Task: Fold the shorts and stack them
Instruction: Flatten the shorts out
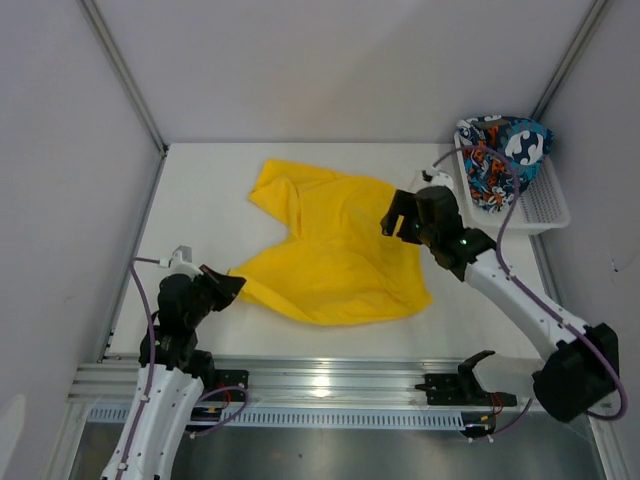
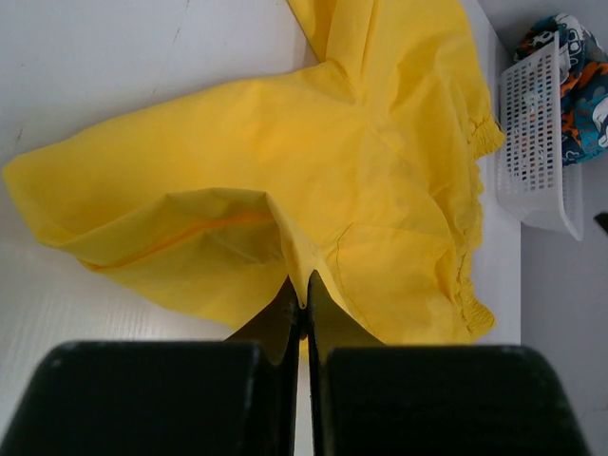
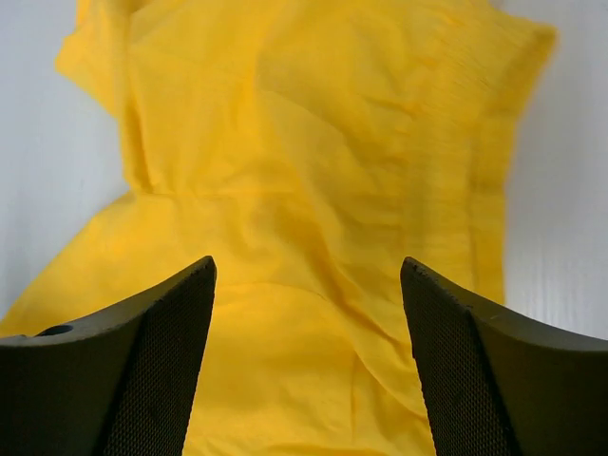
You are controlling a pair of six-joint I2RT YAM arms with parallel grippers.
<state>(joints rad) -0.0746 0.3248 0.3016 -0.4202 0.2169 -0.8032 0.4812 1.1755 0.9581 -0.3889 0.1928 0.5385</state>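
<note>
Two pairs: the printed shorts (image 1: 505,150) sat in the basket (image 1: 548,205) at upper right, the yellow shorts (image 1: 335,245) lay mid-frame, and we judged the left gripper (image 2: 304,296), pinching a leg hem, should hold it taut while the spread right gripper (image 3: 308,271) took the other leg's hem.

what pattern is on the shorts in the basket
The shorts show a busy teal-blue, orange, black and white print, clearest in the top external view.
</note>
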